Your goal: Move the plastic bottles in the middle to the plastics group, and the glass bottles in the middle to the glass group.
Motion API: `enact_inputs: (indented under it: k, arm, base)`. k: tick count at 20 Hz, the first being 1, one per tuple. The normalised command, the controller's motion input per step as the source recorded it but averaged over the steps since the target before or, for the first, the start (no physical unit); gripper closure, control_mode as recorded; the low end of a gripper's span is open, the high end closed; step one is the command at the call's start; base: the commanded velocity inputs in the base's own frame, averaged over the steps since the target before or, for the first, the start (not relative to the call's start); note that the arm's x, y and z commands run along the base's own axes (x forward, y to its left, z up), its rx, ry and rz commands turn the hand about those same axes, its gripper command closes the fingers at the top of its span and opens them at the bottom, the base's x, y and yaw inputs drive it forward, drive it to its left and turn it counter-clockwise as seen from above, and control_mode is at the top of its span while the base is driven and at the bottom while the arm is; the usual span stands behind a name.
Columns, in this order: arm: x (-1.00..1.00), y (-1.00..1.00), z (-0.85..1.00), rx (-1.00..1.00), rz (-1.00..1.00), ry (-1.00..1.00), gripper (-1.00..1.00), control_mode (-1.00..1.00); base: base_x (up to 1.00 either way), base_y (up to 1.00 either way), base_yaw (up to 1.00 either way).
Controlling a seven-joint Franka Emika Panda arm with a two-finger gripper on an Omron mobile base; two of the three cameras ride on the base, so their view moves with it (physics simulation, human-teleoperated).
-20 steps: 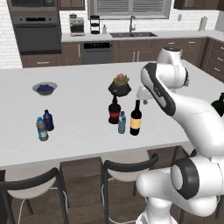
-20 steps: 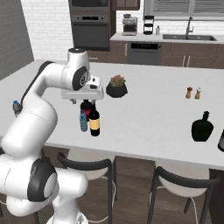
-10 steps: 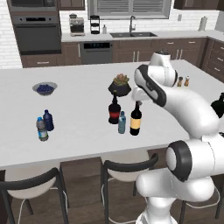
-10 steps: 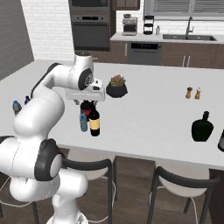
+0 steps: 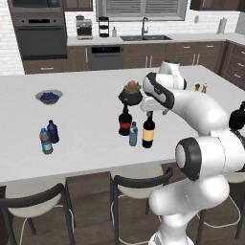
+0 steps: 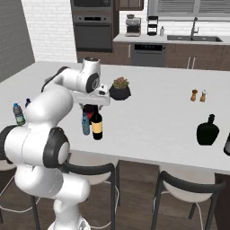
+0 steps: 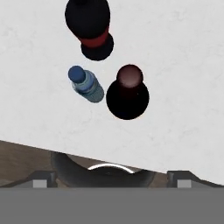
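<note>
Three bottles stand close together mid-counter: a tall dark wine bottle [image 5: 148, 134] [image 6: 97, 126] [image 7: 127, 92] with a tan label, a small pale-blue bottle [image 5: 133, 134] [image 6: 85, 124] [image 7: 85, 84] with a blue cap, and a squat dark bottle [image 5: 125, 122] [image 7: 89, 26] with a red label. My gripper [image 5: 150, 112] [image 6: 93, 107] hangs open just above the wine bottle's neck, holding nothing. Looking down from the hand, the wine bottle's top sits slightly right of centre. At the left stand a dark-blue bottle [image 5: 52, 132] and a greyish clear bottle [image 5: 45, 141] [image 6: 18, 114]. A black glossy bottle [image 5: 238, 117] [image 6: 207, 130] stands far right.
A potted plant in a dark bowl [image 5: 130, 93] [image 6: 119, 89] stands just behind the three bottles. A bowl of blueberries [image 5: 49, 97] sits at the back left, salt and pepper shakers [image 5: 200, 88] [image 6: 198, 95] at the back right. Stools [image 5: 139, 179] line the counter's near edge.
The hand has come down a little, still above the wine bottle. Its jaws stayed wide. No bottle has moved.
</note>
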Motion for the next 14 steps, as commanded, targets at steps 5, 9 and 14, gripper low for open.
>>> enact_inputs:
  k: [5,9,14]
  arm:
    - [0.38,0.0,-0.05,0.0,0.0,0.09,-1.0,-1.0]
    - [0.39,0.0,-0.09,0.0,0.0,0.02,-1.0,-1.0]
    - [0.23,0.0,-0.14,0.0,0.0,0.0,-1.0,-1.0]
  base:
    - [0.0,0.0,0.0]
    - [0.0,0.0,0.0]
    - [0.0,0.0,0.0]
